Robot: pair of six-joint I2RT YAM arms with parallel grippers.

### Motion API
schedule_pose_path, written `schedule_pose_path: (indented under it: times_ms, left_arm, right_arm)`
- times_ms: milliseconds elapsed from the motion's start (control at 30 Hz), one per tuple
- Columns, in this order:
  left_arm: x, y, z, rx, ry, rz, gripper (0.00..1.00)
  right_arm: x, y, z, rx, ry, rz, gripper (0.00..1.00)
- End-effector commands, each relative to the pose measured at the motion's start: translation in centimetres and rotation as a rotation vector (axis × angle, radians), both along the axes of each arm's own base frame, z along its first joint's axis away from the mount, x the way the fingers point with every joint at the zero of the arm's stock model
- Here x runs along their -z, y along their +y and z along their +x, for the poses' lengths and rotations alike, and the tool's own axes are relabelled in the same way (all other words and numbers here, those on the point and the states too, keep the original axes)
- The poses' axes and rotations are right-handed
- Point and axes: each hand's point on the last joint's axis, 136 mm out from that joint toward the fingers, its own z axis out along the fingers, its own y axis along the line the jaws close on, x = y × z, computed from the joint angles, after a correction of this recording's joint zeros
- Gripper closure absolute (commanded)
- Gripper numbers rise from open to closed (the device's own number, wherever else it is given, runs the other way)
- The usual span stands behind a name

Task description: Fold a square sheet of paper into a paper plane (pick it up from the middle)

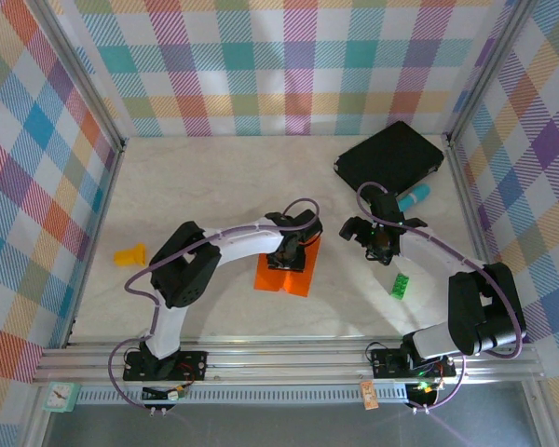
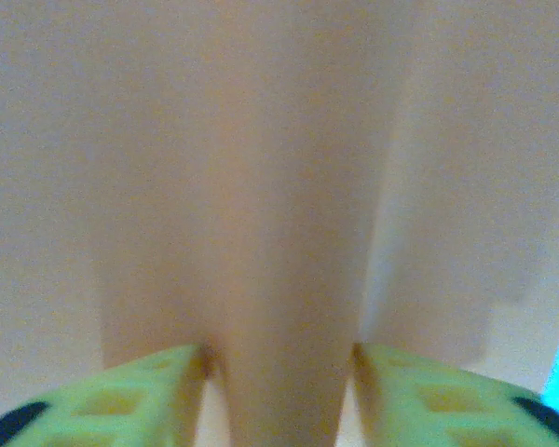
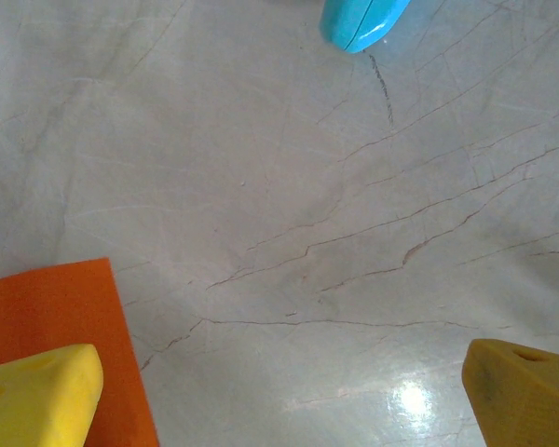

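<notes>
Left pincer [image 2: 279, 372] narrow, pinching raised ridge of orange paper sheet [image 1: 296, 282]. Right pincer [image 3: 279, 396] wide open, empty, above table [image 3: 354, 214].

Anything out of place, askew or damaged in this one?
Nothing is damaged or spilled. The black pad lies askew in the far right corner. The paper also sits tilted, and it is humped into a ridge inside the left gripper, which fits a pick-up from the middle.
</notes>
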Motion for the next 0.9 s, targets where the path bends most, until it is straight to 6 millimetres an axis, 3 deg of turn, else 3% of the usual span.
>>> schedule_pose_path:
  times_ms: [0, 200, 300, 467, 567, 667, 867]
  left_arm:
    - [-2.2, 1.4, 1.5, -0.054, -0.031, -0.111, 0.64]
    - [-5.7, 2.6, 3.3, -0.11, -0.027, -0.448, 0.77]
    - [-8.0, 1.7, 3.7, -0.114, -0.036, -0.623, 0.79]
    - [-11.7, -1.8, 4.4, -0.09, -0.045, -0.936, 0.8]
    - [-11.0, -2.4, 4.7, -0.117, -0.031, -0.996, 0.81]
    - [-7.8, -2.0, 4.7, -0.159, 0.009, -0.945, 0.81]
    - [-2.4, -0.4, 4.0, -0.205, 0.055, -0.805, 0.82]
  right_arm:
    - [0.1, -0.2, -0.3, 0.01, 0.008, 0.008, 0.01]
    - [-0.5, 0.8, 0.1, -0.032, -0.02, 0.051, 0.01]
    - [-0.8, 1.4, 0.3, -0.049, -0.043, 0.084, 0.01]
    - [-1.7, 2.5, 0.7, -0.082, -0.095, 0.15, 0.01]
    - [-2.3, 3.1, 0.8, -0.107, -0.128, 0.183, 0.01]
    - [-2.6, 3.9, 0.7, -0.139, -0.145, 0.223, 0.01]
    - [-2.3, 5.6, 0.2, -0.201, -0.136, 0.304, 0.15]
